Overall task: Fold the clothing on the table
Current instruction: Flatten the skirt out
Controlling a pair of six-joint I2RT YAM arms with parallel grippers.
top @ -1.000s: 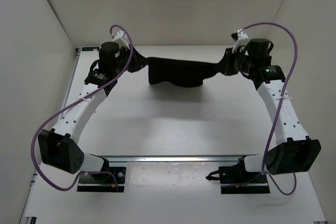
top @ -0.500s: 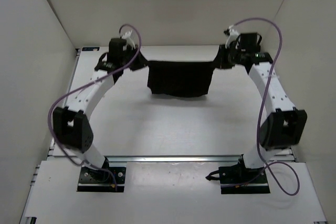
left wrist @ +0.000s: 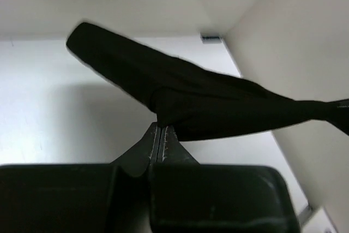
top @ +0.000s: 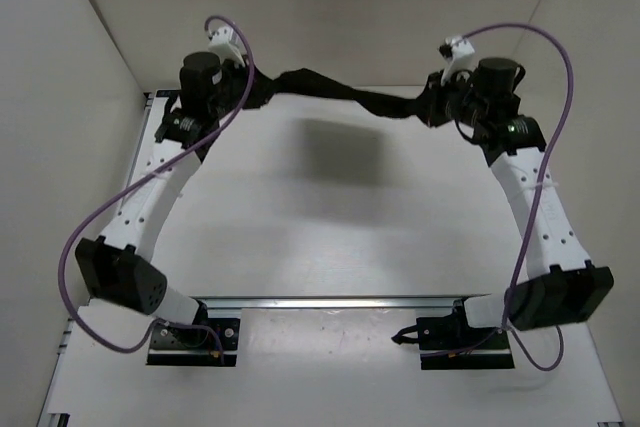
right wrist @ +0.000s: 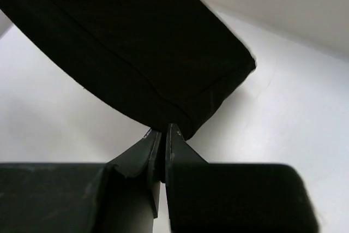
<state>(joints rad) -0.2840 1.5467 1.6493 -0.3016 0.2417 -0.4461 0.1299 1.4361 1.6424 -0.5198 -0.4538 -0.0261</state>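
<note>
The black clothing (top: 335,90) is stretched taut in the air between both grippers, above the far part of the white table (top: 340,217), casting a shadow below. My left gripper (top: 262,93) is shut on its left end; in the left wrist view the clothing (left wrist: 207,102) rises from the pinched tips of that gripper (left wrist: 161,126). My right gripper (top: 425,107) is shut on the right end. From the right wrist, the clothing (right wrist: 125,47) fills the upper left, its hem pinched by this gripper (right wrist: 163,129).
White walls close in the table on the left, back and right. A metal rail (top: 330,301) runs along the near edge between the arm bases. Purple cables (top: 100,237) loop from both arms.
The clothing hung down like a sheet half a second ago; now it is swung up and seen nearly edge-on from above. Both arms raised it higher.
</note>
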